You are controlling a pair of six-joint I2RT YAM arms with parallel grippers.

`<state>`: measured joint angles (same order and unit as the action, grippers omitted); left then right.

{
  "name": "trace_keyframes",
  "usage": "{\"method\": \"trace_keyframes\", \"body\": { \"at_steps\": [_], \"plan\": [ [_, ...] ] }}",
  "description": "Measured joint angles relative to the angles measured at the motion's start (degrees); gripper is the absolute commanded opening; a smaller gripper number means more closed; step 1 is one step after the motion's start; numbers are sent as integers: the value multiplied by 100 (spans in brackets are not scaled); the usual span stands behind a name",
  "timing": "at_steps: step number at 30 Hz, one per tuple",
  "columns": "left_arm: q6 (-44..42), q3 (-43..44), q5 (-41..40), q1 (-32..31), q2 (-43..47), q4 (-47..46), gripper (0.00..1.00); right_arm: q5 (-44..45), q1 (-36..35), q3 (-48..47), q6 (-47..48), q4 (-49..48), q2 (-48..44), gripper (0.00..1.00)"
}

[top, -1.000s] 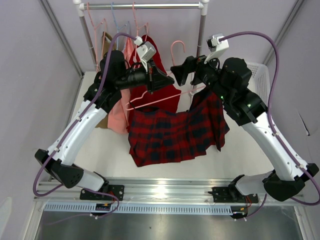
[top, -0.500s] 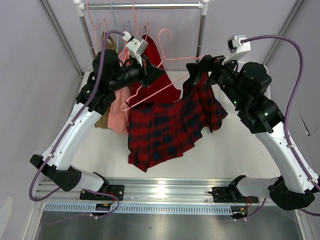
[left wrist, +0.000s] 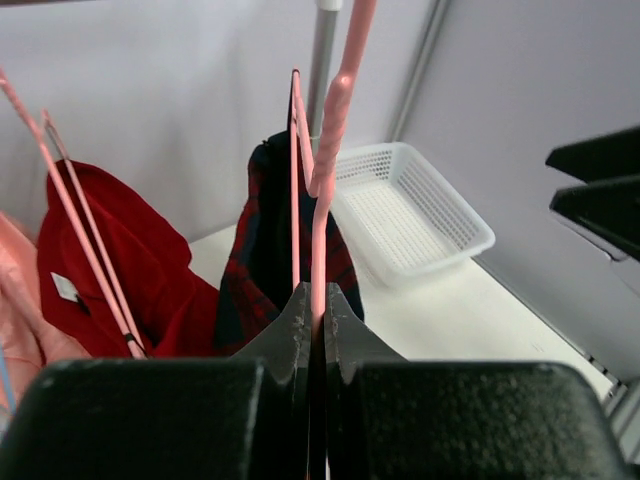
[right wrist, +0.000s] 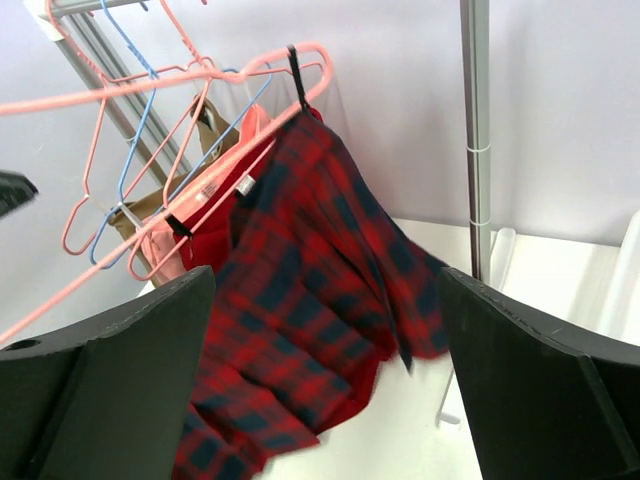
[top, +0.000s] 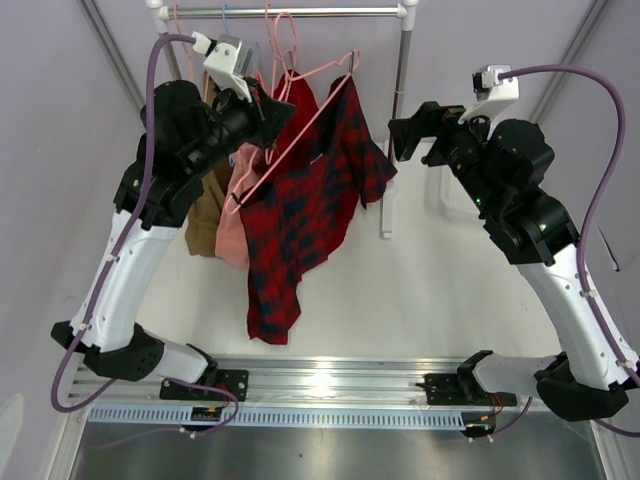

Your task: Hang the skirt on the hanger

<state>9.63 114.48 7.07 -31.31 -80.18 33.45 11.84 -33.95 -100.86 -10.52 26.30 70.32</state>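
Red-and-navy plaid skirt (top: 305,195): hangs from the hanger, falling down and to the left under the tilted wire. In the right wrist view, a black loop at its top corner sits over the hanger's high corner. Its lowest tip is over the bench (top: 420,300); whether it touches cannot be told.

Hanger (top: 300,127): pale-pink wire, raised off the bench and steeply tilted. The high end is just below the rail (top: 320,12). The low end is beside the salmon-pink top (top: 235,240).

Left end effector (top: 283,106): clenched on the hanger. The left wrist view shows both fingers (left wrist: 292,325) pressed together with the pink wire rising from between them.

Right end effector (top: 403,137): released, with the fingers spread wide and nothing between them. It stands to the right of the skirt and apart from it, near the rack post (top: 400,70).

Rack contents: a plain red garment (left wrist: 110,270) hangs behind the skirt. The salmon-pink top and a tan garment (top: 205,215) hang to the left. A light-blue hanger (right wrist: 150,60) is on the rail among the other pink wire ones.

Basket (left wrist: 410,210): white mesh, on the bench at the far right, past the rack post.
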Motion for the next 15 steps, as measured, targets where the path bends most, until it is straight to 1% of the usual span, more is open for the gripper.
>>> {"method": "trace_keyframes", "body": {
  "at_steps": [6,8,9,10,12,13,15],
  "plan": [
    [44,581,-223,0,-505,164,0,-155,13,-24,-22,20,61,99],
    [44,730,-245,0,-702,223,0,-385,26,37,-33,-57,52,96],
    [44,763,-247,0,-776,249,0,-579,28,149,-42,-166,15,91],
    [44,785,-247,0,-839,284,0,-811,15,328,-50,-299,-44,82],
    [44,802,-245,-2,-922,332,0,-1211,-94,831,-98,-605,-236,69],
    [42,807,-245,0,-955,354,0,-1399,-186,1045,-111,-708,-302,67],
    [42,839,-245,0,-999,398,0,-1665,-525,1351,-98,-914,-350,66]
  ]
}}
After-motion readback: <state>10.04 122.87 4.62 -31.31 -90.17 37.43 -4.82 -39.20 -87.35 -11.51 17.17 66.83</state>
